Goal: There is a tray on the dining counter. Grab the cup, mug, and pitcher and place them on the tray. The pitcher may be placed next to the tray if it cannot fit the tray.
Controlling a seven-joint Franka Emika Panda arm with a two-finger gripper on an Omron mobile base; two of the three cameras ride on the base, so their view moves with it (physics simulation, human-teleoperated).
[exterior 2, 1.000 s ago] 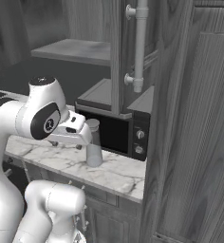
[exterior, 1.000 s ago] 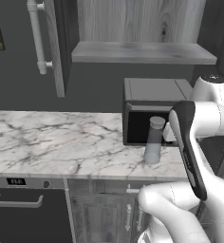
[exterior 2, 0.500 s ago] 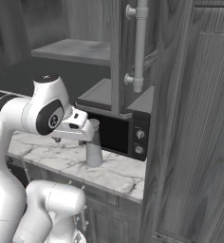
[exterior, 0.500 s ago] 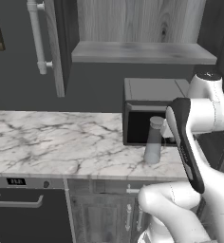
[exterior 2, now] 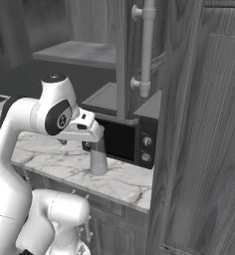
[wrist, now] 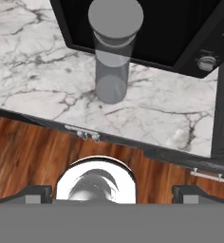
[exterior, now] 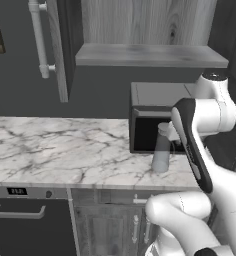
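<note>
Tall slim translucent pale grey pitcher (wrist: pixel 115 52) upright on white marble counter (exterior: pixel 60 150), just before black microwave (exterior 2: pixel 132 139). Hand view: pitcher at 12 o'clock, apart from claw (wrist: pixel 111 192). Claw spread to widest, holding nothing.

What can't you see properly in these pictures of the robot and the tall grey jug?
- The pitcher: in the left base view the white arm crosses its right side; its handle cannot be made out.
- The pitcher's top in the right base view: the robot's hand covers it.
- The gripper: in the hand view just the two dark fingertips peek up, wide apart.
- The microwave: its right part is hidden by the robot's arm in the left base view.
</note>
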